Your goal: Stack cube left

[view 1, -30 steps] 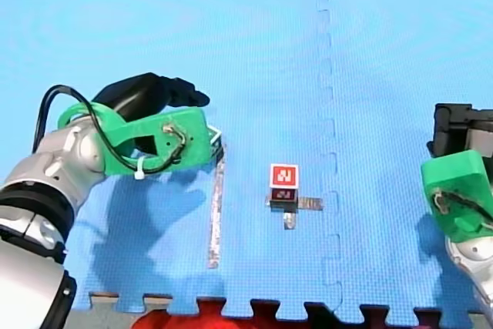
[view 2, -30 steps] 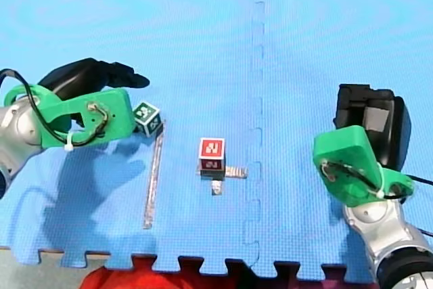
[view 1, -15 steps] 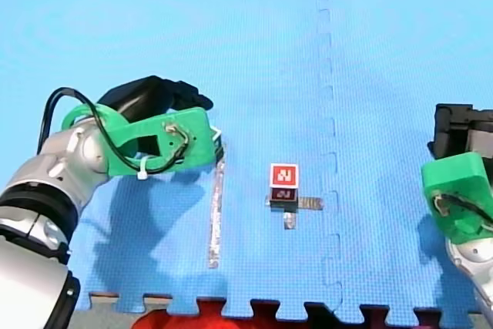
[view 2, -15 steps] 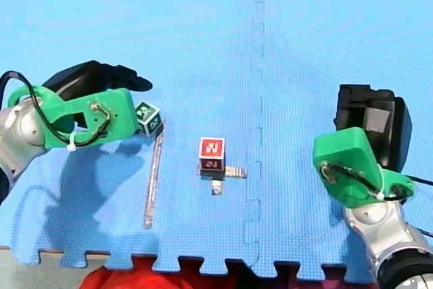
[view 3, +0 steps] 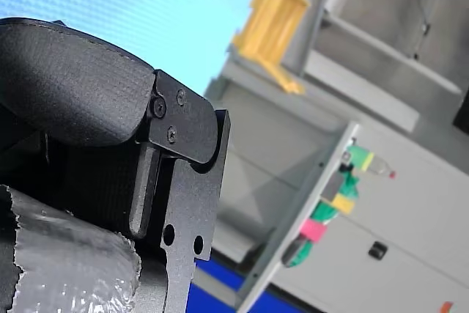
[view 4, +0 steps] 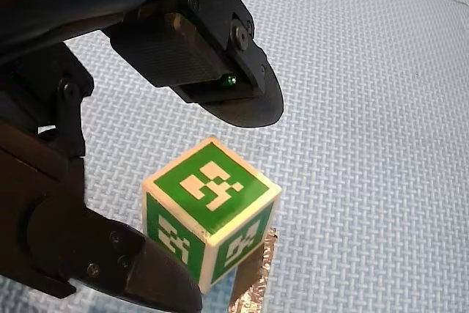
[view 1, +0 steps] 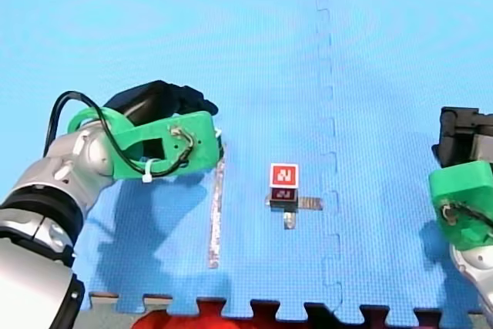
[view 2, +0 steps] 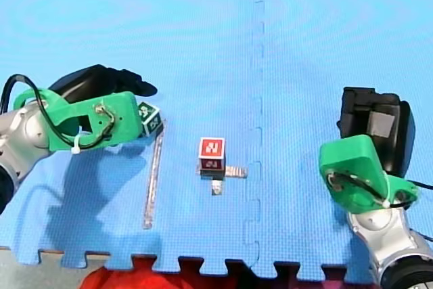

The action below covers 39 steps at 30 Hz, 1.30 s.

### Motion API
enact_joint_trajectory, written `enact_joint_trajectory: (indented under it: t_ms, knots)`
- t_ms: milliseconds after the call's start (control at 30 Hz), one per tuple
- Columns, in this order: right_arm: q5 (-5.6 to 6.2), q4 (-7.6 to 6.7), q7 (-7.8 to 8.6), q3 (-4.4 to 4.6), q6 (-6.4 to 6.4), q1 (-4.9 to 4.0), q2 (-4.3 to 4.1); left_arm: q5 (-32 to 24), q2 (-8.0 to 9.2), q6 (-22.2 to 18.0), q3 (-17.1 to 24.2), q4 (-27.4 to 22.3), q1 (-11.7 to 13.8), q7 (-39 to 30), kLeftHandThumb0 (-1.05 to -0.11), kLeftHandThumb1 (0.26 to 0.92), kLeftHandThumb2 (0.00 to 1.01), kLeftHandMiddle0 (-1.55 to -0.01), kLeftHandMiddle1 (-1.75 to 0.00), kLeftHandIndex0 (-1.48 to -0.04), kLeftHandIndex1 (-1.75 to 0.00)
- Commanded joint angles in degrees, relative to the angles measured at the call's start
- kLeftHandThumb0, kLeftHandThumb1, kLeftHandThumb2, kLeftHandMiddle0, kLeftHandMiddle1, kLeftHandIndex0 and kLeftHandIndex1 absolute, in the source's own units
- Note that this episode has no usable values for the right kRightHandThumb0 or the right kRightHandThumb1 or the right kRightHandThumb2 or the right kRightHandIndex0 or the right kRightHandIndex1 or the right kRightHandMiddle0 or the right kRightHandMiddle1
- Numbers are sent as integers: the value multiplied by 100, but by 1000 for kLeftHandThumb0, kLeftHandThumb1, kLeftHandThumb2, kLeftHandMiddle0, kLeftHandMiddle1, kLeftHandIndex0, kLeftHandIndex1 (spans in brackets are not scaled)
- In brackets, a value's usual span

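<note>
The blue foam mat [view 2: 203,32] covers most of the floor of the scene. Everything sits on it.

The left hand [view 2: 101,80] is over the left part of the mat. It is open and holds nothing yet. The right hand [view 2: 371,126] is far off at the right edge of the mat. I cannot tell if it is open or closed.

The red cube [view 2: 212,153] stands in the middle of the mat, on some small bits of tape [view 2: 230,171]. Nothing is on top of it.

The green cube [view 2: 149,119] sits on the mat right at the tips of the left hand, on the side that faces the red cube. In the second wrist view the green cube is between the black fingers [view 4: 227,100]. One finger is above it with a gap. The other is close by its lower corner, and I cannot tell if that one touches. The cube is turned a bit, so a corner points at that camera.

A long thin strip of tape [view 2: 153,181] lies on the mat between the two cubes.

The left hand is much nearer to the green cube than the right hand is, so I think the left hand should close on it. Then the cube has to go up and across to the robot's right, over the strip, to land on the red cube.
</note>
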Motion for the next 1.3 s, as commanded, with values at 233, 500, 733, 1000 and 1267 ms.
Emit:
enact_joint_trajectory:
  t_ms: [233, 500, 733, 1000, 1267]
  knots:
    - [-127, -202, -150, 18, -25, 103, -90, 83, 25, -78, -107, -15, 17, -1, -359, 703, 6, -770, -1746, -787, -23]
    - [-96, -372, -83, -21, -176, 196, -94, 302, 59, -30, -315, -23, -45, 45, -359, 708, 6, -791, -1746, -807, -22]
    - [-87, -445, -43, -54, -263, 254, -92, 563, 52, 86, -575, -30, -112, 211, -361, 713, 6, -806, -1746, -808, -16]
    - [-60, -483, 38, -95, -392, 299, -92, 741, 27, 173, -790, -14, -164, 289, -349, 721, 7, -809, -1746, -806, -10]
    - [-33, -424, 111, -134, -485, 272, -91, 751, -6, 118, -835, -21, -105, 839, -378, 784, 15, -880, -1746, -1325, -222]
